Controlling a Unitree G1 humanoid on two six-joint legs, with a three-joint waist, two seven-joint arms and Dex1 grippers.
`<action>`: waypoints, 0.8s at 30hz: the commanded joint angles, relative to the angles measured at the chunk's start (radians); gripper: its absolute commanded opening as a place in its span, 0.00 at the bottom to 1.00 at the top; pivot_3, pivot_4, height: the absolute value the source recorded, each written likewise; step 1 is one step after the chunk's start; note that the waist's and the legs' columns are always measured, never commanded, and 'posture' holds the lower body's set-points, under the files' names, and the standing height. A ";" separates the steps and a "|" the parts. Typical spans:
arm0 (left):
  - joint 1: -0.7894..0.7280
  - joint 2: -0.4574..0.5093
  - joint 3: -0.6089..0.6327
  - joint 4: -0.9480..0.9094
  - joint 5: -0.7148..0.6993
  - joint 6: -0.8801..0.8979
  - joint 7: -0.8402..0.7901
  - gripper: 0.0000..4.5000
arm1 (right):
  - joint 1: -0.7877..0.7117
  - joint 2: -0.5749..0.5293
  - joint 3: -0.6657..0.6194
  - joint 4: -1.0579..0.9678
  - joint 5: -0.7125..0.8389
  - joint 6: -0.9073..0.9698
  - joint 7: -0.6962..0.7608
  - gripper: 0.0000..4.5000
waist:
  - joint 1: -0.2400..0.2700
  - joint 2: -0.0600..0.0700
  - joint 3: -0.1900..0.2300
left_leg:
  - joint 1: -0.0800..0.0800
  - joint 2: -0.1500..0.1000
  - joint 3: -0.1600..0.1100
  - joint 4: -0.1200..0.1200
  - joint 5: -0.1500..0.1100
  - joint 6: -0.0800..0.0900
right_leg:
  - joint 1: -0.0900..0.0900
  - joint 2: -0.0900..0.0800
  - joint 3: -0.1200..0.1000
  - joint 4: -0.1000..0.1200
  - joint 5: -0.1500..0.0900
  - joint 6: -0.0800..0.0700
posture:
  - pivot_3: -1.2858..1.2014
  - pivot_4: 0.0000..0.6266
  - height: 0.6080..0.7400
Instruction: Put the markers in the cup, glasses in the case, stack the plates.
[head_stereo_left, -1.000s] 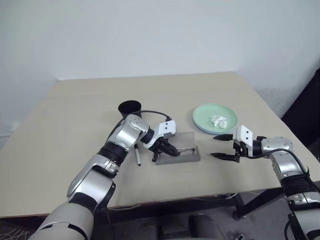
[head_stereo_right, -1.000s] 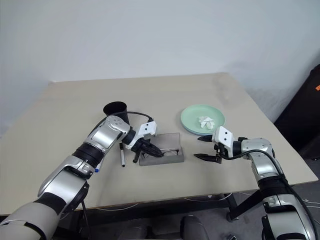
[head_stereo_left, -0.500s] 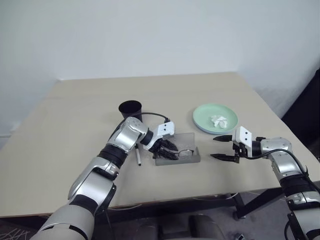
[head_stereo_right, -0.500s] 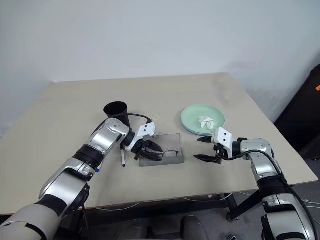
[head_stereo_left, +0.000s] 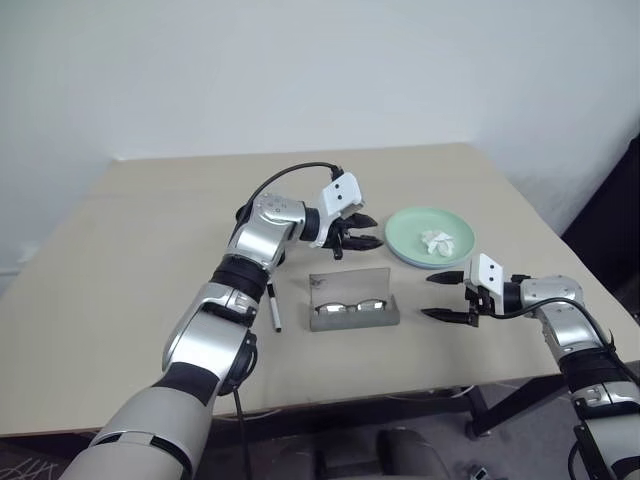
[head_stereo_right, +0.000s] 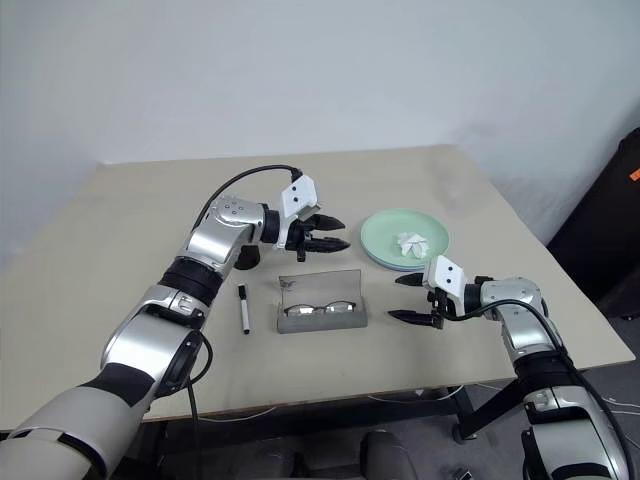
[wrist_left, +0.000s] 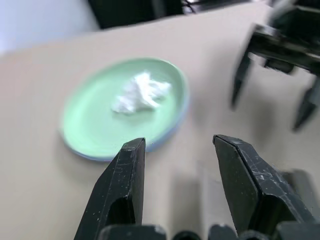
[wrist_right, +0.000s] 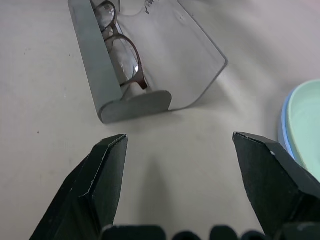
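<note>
The glasses (head_stereo_left: 350, 306) lie inside the grey case (head_stereo_left: 354, 317), whose flap lid stands upright. My left gripper (head_stereo_left: 360, 232) hangs open and empty above the table just behind the case, pointing toward the plates (head_stereo_left: 408, 232). The mint green plate sits on the light blue one. The black cup (head_stereo_right: 244, 258) is mostly hidden behind my left forearm. One white-bodied marker (head_stereo_left: 275, 307) lies on the table left of the case. My right gripper (head_stereo_left: 440, 295) stands open and empty just right of the case, close to the table.
A white tissue wad (head_stereo_left: 436, 240) rests on the mint plate. The beige table (head_stereo_left: 150, 260) has free room on its left half and along the back. The table's right edge lies close behind my right arm.
My left gripper let go of the glasses in the case, opened, and rose up and back toward the plates. The right arm stayed still.
</note>
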 joint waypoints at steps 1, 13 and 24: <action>-0.037 0.020 -0.013 0.069 0.083 -0.100 0.118 0.22 | -0.038 0.004 -0.011 -0.010 0.002 -0.020 -0.011 0.81 | 0.000 0.000 0.000 | 0.000 0.000 0.000 0.000 0.000 0.000 | 0.000 0.000 0.000 0.000 0.000 0.000 | 0.52 0.00 1.00; -0.005 0.026 -0.104 0.233 0.233 -0.188 0.121 0.08 | -0.047 -0.001 -0.044 -0.095 0.111 0.103 0.060 0.81 | 0.003 -0.001 0.000 | -0.002 -0.002 -0.001 0.000 0.000 0.000 | 0.000 0.000 0.000 0.000 0.000 0.001 | 0.52 0.00 1.00; 0.135 0.088 -0.079 -0.054 0.110 -0.082 -0.257 0.08 | -0.047 0.003 -0.047 -0.114 0.105 0.121 0.043 0.81 | 0.001 -0.001 0.000 | -0.002 -0.001 0.000 0.000 0.000 0.000 | 0.000 -0.001 0.000 0.000 0.000 0.000 | 0.52 0.00 1.00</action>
